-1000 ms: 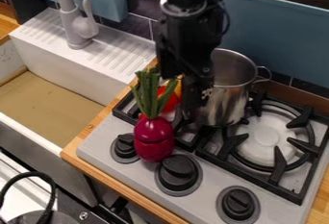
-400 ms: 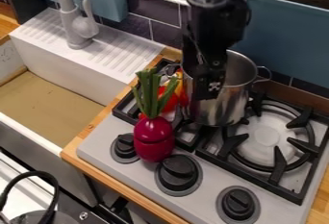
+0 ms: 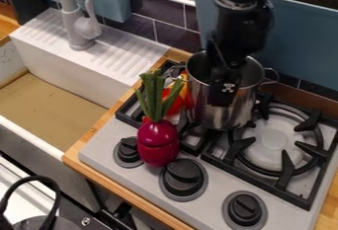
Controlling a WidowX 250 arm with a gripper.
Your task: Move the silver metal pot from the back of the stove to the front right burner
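The black gripper (image 3: 223, 95) hangs over the front rim of the metal pot (image 3: 239, 108), on the left part of the stove. Whether it holds anything cannot be told. In front and to the left, a dark red beet-like vegetable (image 3: 157, 142) with green stalks stands upright at the stove's front, between two knobs. Behind the stalks, a red and orange object (image 3: 178, 100) rests on the left grate, beside the pot and partly hidden.
The stove (image 3: 211, 174) has black knobs along its front, and a burner with a black grate (image 3: 249, 149) lies right of the pot. At left is a white sink (image 3: 86, 78) with a grey faucet (image 3: 84, 26). A blue bin (image 3: 304, 41) stands behind the pot.
The gripper has moved right, from behind the beet-like vegetable's stalks to the front of the pot, uncovering more of the red and orange object. The vegetable and pot have stayed put.
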